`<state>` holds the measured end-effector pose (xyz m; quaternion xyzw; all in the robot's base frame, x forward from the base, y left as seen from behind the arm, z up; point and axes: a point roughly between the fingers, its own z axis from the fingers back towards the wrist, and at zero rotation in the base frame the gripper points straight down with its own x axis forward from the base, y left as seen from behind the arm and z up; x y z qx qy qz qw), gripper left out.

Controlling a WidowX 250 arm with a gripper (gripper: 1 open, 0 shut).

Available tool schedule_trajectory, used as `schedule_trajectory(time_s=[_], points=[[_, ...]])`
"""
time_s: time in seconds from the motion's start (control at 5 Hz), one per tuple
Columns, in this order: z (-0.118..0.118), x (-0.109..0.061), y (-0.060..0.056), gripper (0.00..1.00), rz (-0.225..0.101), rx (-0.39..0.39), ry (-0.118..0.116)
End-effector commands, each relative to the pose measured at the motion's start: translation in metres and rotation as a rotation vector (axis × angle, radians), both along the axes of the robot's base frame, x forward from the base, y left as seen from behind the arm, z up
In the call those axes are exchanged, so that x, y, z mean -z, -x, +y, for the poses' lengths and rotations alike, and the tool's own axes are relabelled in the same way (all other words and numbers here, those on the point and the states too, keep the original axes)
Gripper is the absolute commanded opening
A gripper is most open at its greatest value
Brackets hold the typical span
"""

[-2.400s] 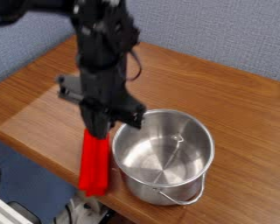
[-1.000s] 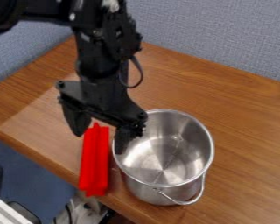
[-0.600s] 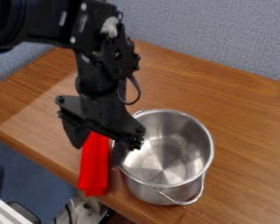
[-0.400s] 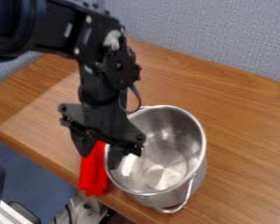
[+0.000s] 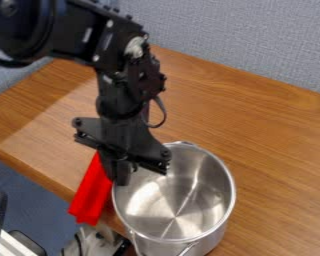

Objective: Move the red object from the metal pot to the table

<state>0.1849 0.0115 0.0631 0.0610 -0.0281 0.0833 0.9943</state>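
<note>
The red object lies on the table, outside the metal pot and just left of it, its lower end at the table's front edge. The pot is shiny with nothing in it and stands near the front edge. My gripper points straight down with its black fingers together, right at the pot's left rim and beside the red bar's upper end. I cannot make out whether the rim is pinched between the fingers.
The table's front edge runs diagonally close below the bar and the pot. A blue-grey wall rises behind the table. Bare wood stretches to the back and the right.
The open gripper sank over the bar and the pot's rim and shut. The pot slid toward the front edge, and the red bar swung left, its lower end now pointing further left.
</note>
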Motion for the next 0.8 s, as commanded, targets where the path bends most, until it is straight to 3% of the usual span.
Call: schedule_trajectory(time_s=[0.0, 0.2, 0.6], points=[[-0.001, -0.001, -0.019, 0.0, -0.006, -0.029, 0.015], [-0.01, -0.004, -0.037, 0.0, -0.002, -0.019, 0.021], [-0.01, 0.005, -0.05, 0.0, 0.002, -0.04, 0.051]])
